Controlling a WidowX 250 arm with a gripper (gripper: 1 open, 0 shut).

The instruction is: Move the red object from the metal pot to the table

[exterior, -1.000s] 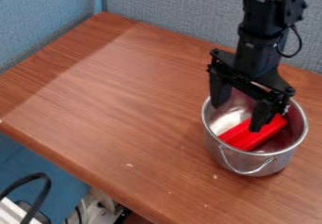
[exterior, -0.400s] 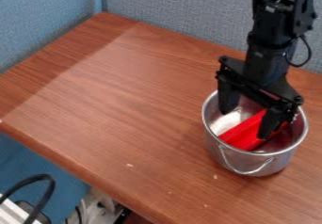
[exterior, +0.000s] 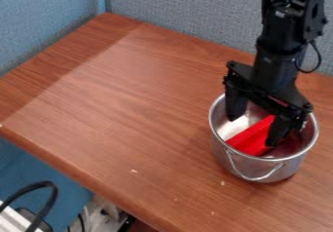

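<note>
The metal pot (exterior: pixel 244 164) stands on the table (exterior: pixel 117 90) near its right front edge. Inside it lies the red object (exterior: pixel 251 136), a bright red bar slanting across the pot's bottom. My gripper (exterior: pixel 262 131) points straight down into the pot, open, with one black finger on each side of the bar. Whether the fingers touch the bar I cannot tell. The far part of the bar is hidden behind the gripper.
Blue padded walls (exterior: pixel 156 7) close off the back of the table. The table's front edge (exterior: pixel 92 177) runs diagonally from left to lower right, with cables (exterior: pixel 33 212) on the floor below it.
The gripper shifted slightly right and sank deeper into the pot between the first earlier frame and the second. Since then the gripper has sunk slightly deeper, and the jaws stayed open.
</note>
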